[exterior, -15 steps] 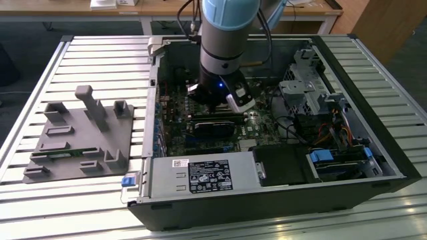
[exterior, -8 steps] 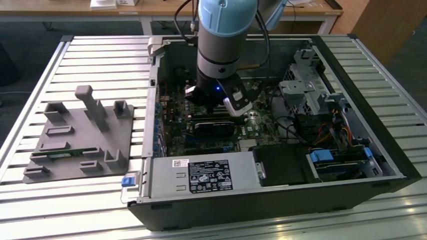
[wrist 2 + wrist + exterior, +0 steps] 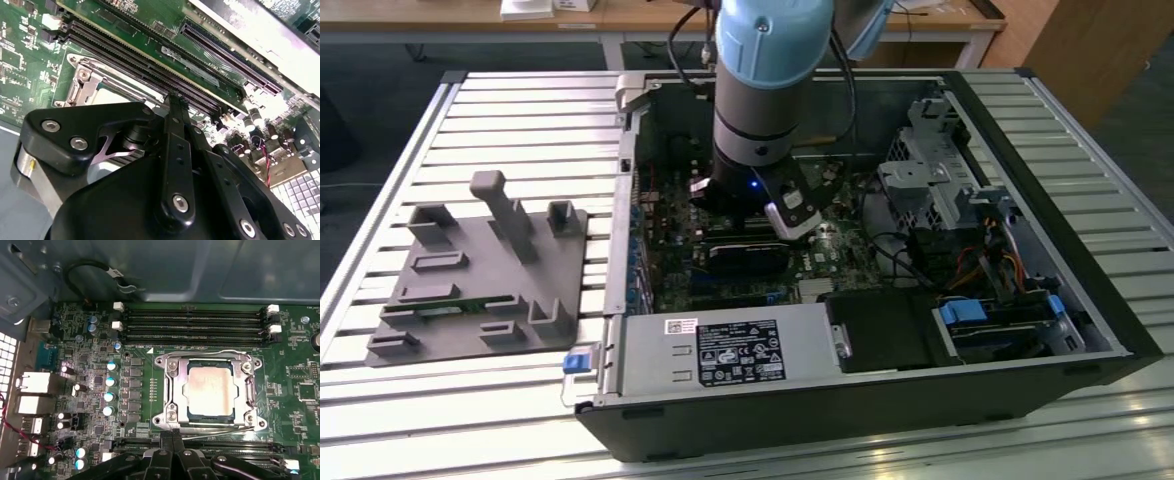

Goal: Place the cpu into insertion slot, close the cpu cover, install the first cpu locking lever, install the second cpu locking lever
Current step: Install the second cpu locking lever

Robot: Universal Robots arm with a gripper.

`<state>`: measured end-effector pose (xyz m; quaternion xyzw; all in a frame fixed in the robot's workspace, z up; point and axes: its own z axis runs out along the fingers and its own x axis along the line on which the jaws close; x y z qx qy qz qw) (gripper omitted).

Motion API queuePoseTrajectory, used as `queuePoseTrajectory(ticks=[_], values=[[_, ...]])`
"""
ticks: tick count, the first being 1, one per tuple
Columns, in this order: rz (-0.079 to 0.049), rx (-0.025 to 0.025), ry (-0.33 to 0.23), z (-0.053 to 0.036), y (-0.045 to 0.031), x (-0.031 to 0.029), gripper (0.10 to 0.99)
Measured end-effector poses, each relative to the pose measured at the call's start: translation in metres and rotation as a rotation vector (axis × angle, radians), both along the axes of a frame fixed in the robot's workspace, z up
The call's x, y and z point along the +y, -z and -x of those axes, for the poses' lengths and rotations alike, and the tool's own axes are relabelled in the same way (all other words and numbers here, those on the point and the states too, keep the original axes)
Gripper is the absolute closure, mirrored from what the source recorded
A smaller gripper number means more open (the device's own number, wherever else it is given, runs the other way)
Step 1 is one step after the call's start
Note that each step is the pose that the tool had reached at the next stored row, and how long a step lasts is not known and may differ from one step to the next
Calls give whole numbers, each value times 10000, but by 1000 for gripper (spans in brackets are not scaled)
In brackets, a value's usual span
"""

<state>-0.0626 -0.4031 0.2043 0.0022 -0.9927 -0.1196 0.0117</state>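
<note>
First wrist view, looking down on the green motherboard [image 3: 75, 405] inside the open computer case [image 3: 1067, 300]: the cpu [image 3: 210, 388] lies flat in the insertion slot [image 3: 176, 390], its dull silver top showing through the cut-out of the cpu cover [image 3: 248, 390], which lies down over it. A thin wire locking lever [image 3: 210, 354] runs along the socket edge nearest the memory slots [image 3: 195, 322], and a second lever [image 3: 220, 430] runs along the opposite edge, the one nearest my tool [image 3: 172, 436]. My tool's black fingers come together to a narrow tip right at that near lever, with no gap that I can make out between them and nothing I can identify held there; whether the tip actually touches the wire I cannot say. Both levers have their long axis running across the line of my approach, parallel to the memory slots. In the second wrist view my tool [image 3: 175, 102] points at the same corner of the socket [image 3: 82, 82]. In the exterior view my arm [image 3: 761, 100] reaches straight down into the case, which stands on the slatted worktop [image 3: 507, 110], well apart from the grey fixture [image 3: 480, 280] on the exterior view's left.
</note>
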Motion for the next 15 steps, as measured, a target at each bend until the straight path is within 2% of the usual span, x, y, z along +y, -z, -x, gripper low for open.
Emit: queuePoseTrajectory(ticks=[7, 15], values=[[-70, 1, 0, 30, 56, -1, 980], [-466, 2, 1, 40, 116, -1, 980]])
